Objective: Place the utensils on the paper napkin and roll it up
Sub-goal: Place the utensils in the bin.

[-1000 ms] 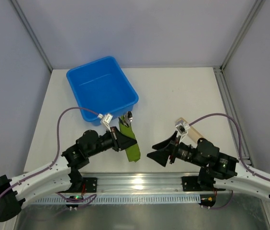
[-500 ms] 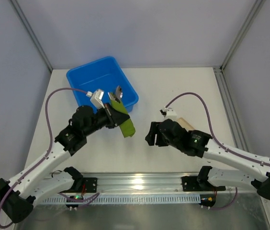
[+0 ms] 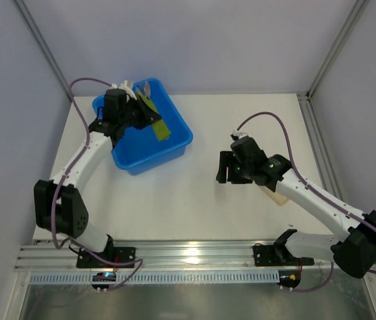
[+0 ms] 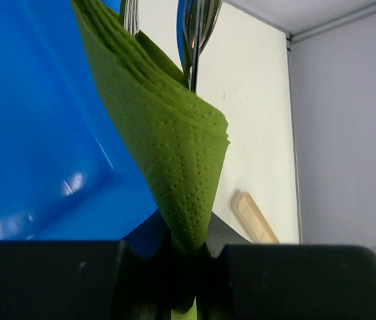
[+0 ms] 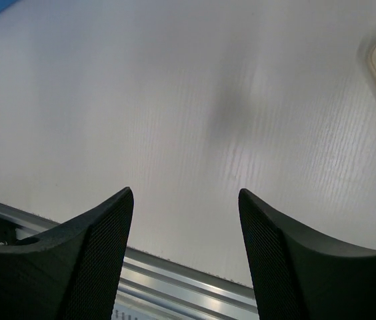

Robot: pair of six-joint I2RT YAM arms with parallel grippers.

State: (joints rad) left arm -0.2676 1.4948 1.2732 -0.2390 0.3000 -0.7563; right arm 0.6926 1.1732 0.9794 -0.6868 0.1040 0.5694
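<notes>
Utensils (image 4: 198, 27) nowhere near right fingers (image 5: 88, 260), which stand spread above worktop (image 5: 195, 100) beside beige cylinder (image 4: 255, 217). Farther back, left fingers (image 4: 48, 280) pinch napkin roll (image 4: 175, 147) around its middle over blue bin (image 3: 168, 143); silvery tips poke out the far end. Paper soft, metal slick and stiff: best gripped mid-roll.

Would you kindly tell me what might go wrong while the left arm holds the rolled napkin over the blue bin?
1. The left gripper pinches only the middle of the green napkin, so the loose roll may unfurl.
2. The utensils poke out of the far end and might slide out, perhaps missing the blue bin.
</notes>
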